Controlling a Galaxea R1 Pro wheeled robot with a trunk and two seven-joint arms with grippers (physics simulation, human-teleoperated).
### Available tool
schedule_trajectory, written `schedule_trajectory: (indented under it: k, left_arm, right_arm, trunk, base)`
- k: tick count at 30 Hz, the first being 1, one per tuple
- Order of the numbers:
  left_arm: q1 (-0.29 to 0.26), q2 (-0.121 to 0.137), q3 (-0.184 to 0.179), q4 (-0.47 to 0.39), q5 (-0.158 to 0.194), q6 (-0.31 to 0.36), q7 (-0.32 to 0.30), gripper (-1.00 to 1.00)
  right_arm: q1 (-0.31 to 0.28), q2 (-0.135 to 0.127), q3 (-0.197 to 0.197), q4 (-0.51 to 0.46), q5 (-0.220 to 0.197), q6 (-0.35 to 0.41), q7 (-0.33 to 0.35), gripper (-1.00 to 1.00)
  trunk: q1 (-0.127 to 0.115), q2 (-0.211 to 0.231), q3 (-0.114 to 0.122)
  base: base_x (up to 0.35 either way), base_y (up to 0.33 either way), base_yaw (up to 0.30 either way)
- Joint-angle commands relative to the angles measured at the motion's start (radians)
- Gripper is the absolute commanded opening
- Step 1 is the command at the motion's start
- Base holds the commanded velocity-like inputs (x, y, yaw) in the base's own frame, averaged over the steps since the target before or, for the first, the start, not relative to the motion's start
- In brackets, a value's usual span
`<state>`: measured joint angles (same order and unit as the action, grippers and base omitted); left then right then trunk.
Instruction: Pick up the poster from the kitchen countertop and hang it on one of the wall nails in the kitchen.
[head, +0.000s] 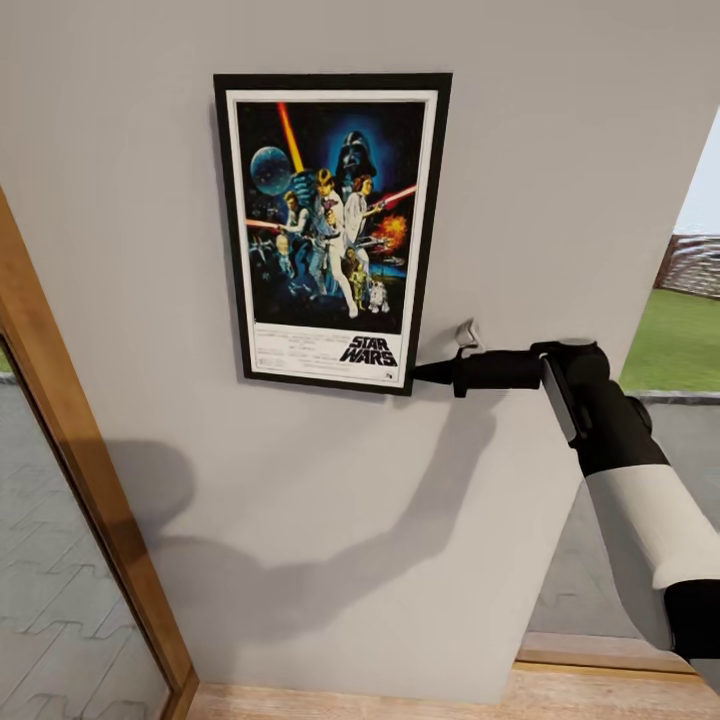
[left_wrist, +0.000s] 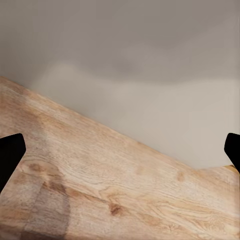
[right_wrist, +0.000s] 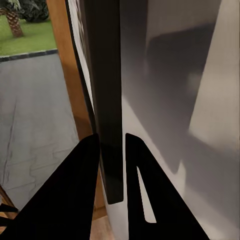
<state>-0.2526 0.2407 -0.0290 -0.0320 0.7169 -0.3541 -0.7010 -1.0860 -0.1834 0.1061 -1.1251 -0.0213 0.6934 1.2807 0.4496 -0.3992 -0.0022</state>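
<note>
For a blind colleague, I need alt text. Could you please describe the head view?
A black-framed Star Wars poster hangs flat and upright against a plain grey wall, with the right gripper pinching its lower right corner. A wooden door frame runs along the left, and grass shows through an opening on the right.

Poster (head: 330, 232): "STAR WARS" in bold black slanted lettering on white bottom strip, right side. Small credit lines beside it too fine to read. No other text.

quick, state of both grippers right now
left gripper: open, fingers spread wide, nothing between them.
right gripper: shut on the poster, at its lower right corner.
</note>
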Motion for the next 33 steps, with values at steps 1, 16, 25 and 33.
schedule_trajectory:
  k: [1, 16, 25, 33]
  left_arm:
    - [0.000, 0.000, -0.003, 0.001, 0.003, -0.005, -0.002, 1.00]
    - [0.000, 0.000, -0.003, 0.001, 0.003, -0.005, -0.003, 1.00]
    - [0.000, 0.000, -0.003, 0.001, 0.003, -0.005, -0.002, 1.00]
    - [0.000, 0.000, -0.003, 0.001, 0.003, -0.005, -0.002, 1.00]
  right_arm:
    - [0.002, -0.001, 0.001, 0.000, -0.003, 0.004, 0.002, -1.00]
    - [0.017, -0.001, 0.003, 0.008, -0.003, -0.042, 0.002, -1.00]
    - [0.017, -0.001, 0.003, 0.012, -0.003, -0.068, 0.002, -1.00]
    - [0.029, -0.001, 0.003, 0.013, -0.003, -0.073, 0.002, -1.00]
  trunk:
    - [0.000, -0.001, 0.000]
    - [0.000, -0.001, 0.000]
    - [0.000, -0.001, 0.000]
    - [0.000, -0.001, 0.000]
  base:
    - [0.000, 0.000, 0.000]
    - [0.000, 0.000, 0.000]
    - [0.000, 0.000, 0.000]
    - [0.000, 0.000, 0.000]
